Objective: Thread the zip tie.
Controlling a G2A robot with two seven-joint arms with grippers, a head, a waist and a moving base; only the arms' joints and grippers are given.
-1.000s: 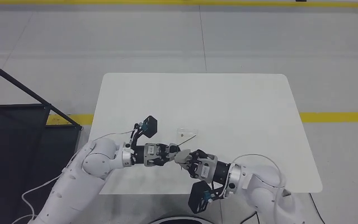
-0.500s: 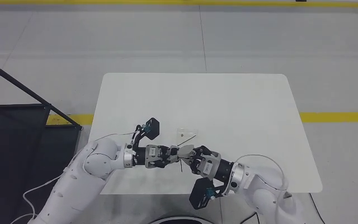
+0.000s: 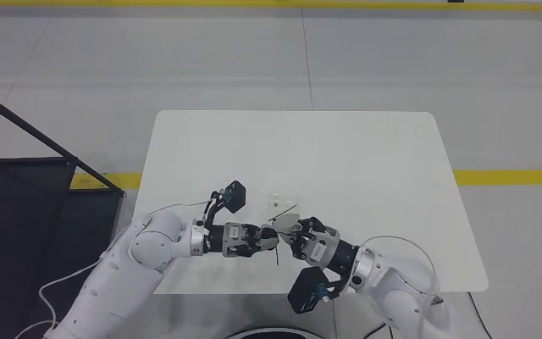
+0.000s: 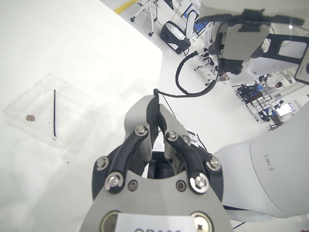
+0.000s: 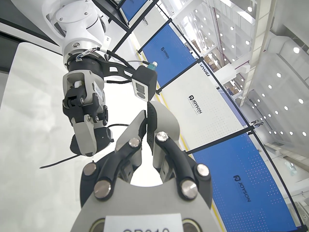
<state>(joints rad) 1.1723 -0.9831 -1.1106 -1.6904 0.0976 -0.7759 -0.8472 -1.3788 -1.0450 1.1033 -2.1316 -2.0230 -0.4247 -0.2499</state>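
Closest to us, over the near edge of the tabletop [image 3: 381, 169], the left tool [image 4: 156, 101] and the right tool [image 5: 147, 113] meet almost tip to tip. The left tool's fingers are pressed together on the black zip tie [image 5: 58, 162]. In the right wrist view we see one free end of the tie slanting out below those fingers. A second thin stretch leaves their other side and runs across to the right tool. In the left wrist view a short black end pokes out past the left fingertips.

The right tool's fingers are also drawn together, pad against pad. The stretch of tie reaches the outside of one finger and passes behind it, and we cannot make out whether it is pinched between the pads.

Just beyond the two tools a clear tray [image 4: 74, 112] lies flat on the tabletop, apart from both of them. Inside it we see a spare tie [image 4: 55, 112], thin, black and lying straight. A small brown speck [image 4: 30, 118] sits beside the spare tie without touching it.

Past the tray the white tabletop runs on to its far edge. Beyond that is the grey floor [image 3: 254, 59], with a yellow line [image 3: 500, 176] crossing it.
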